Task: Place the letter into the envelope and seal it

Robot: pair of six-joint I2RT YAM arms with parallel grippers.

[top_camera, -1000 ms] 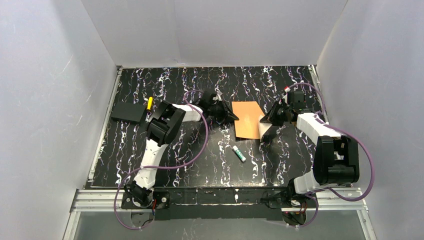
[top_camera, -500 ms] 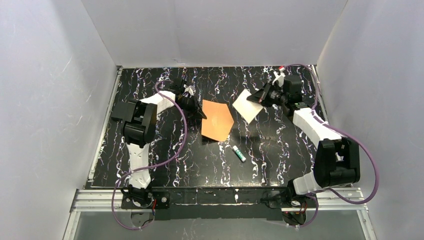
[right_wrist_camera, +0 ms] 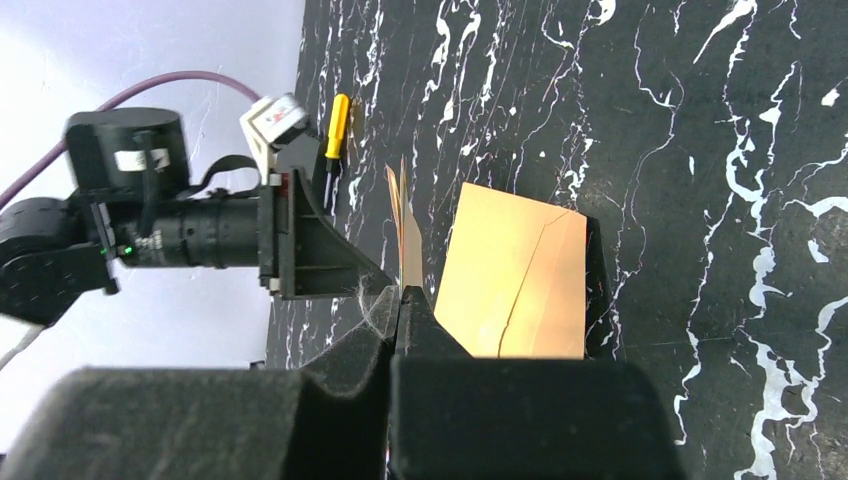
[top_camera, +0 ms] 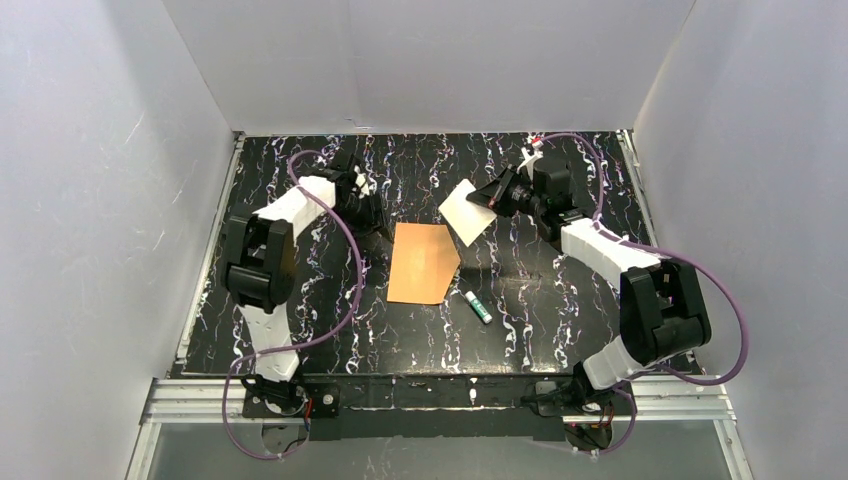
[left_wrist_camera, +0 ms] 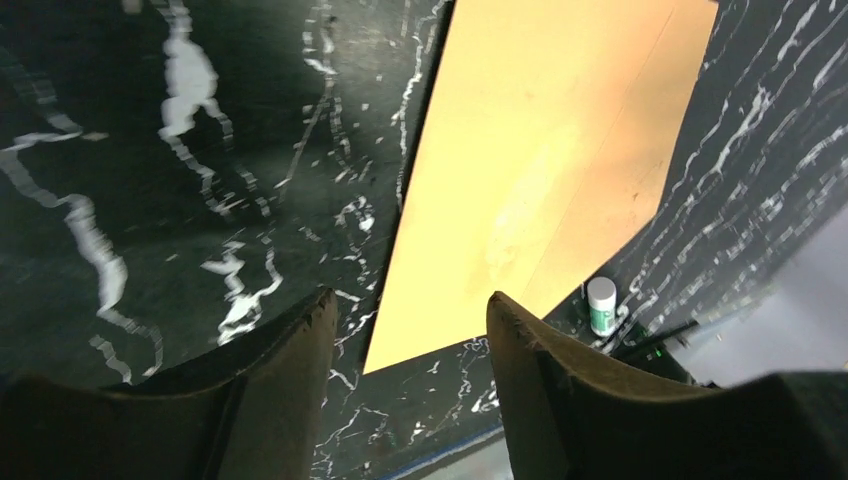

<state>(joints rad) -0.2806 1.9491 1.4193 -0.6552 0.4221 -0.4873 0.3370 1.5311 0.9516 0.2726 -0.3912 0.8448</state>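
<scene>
**Envelope flat, letter aloft in the right pincer**

The envelope (top_camera: 424, 262), smooth orange-brown kraft, lies flat mid-table. Its long axis runs near to far, and its pointed side faces right. We note the left gripper (left_wrist_camera: 410, 300) near its far left corner, jaws apart, holding nothing. The letter (top_camera: 462, 212), pale back showing, hangs tilted above the envelope's far right corner, pinched by the closed right gripper (top_camera: 488, 196). The table (top_camera: 540, 290) is black, veined white.

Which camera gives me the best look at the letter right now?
Top external: the letter shows nearly its whole pale face, pinched at one edge by the right gripper. Right wrist sees it only edge-on between its fingers. Left wrist doesn't show it.
</scene>
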